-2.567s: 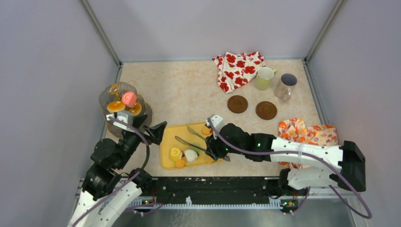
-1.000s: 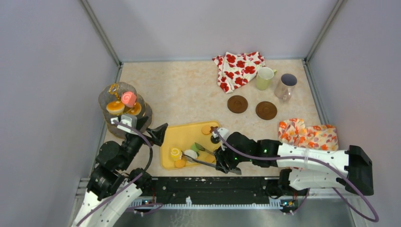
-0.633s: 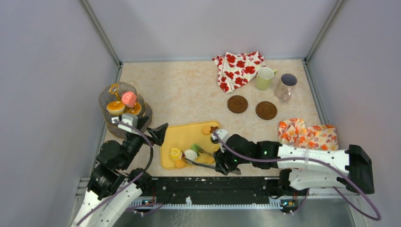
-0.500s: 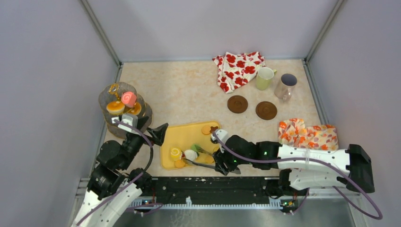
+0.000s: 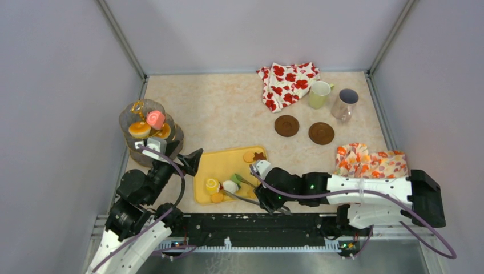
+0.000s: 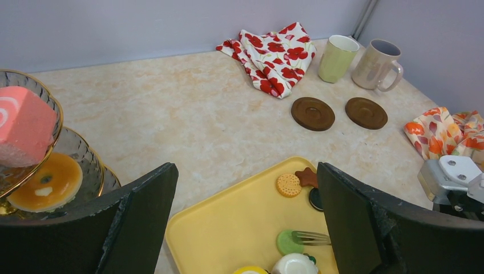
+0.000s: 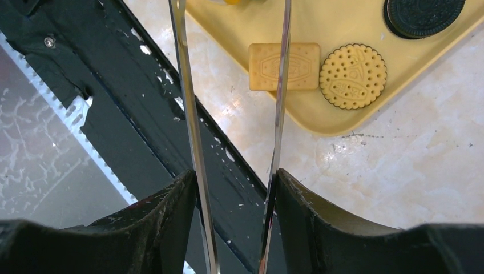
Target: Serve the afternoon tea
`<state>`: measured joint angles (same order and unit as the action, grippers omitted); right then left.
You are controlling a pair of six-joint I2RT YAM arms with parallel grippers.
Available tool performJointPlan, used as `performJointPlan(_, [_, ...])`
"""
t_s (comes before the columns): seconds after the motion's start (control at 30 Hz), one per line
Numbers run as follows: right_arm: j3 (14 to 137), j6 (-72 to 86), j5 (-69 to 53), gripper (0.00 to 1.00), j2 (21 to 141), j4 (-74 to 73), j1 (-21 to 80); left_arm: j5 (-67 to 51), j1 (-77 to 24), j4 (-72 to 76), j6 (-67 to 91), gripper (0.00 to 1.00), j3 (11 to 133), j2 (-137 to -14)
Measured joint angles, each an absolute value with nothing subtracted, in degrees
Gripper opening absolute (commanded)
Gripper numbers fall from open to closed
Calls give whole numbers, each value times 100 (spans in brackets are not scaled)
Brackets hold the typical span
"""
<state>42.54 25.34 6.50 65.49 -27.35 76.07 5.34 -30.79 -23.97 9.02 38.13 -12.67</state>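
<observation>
Counter: pale marbled counter [image 5: 228,114] between grey walls, with a yellow tray [image 5: 220,162] at the near edge.
Right end effector: my right end effector [image 7: 234,217] is half closed, gripping the tongs [image 7: 283,85].
Left end effector: my left end effector [image 6: 246,217] is wide and empty, beside the stand [image 5: 128,117].
Change: I drew my right arm back. The star biscuit [image 5: 259,155] is uncovered now, and one tong tip touches the green sweet [image 6: 288,242].
Sweets: the pink roll [image 5: 155,119] and two tarts [image 5: 140,129] are on the stand, the others on the tray.
Mugs: the yellow mug [image 5: 319,94] and grey mug [image 5: 345,103] stand far right, off the coasters [image 5: 286,125].
Meaning: I judge the green sweet is the next pick.

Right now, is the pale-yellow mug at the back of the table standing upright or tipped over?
Upright. The pale-yellow mug stands on its base on the beige marbled table, rim facing up, beside the upright greyish mug.
</observation>
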Motion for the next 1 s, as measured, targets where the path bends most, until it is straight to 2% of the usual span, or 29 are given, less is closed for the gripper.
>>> performJointPlan(0.5, [4403,2639,760,50,6353,-2801,7695,534,-3079,-2397,904,99,3813,-1267])
performJointPlan(1.0, [4466,2687,923,42,6488,-2891,7802,537,-3079,-2399,902,99,3813,-1267])
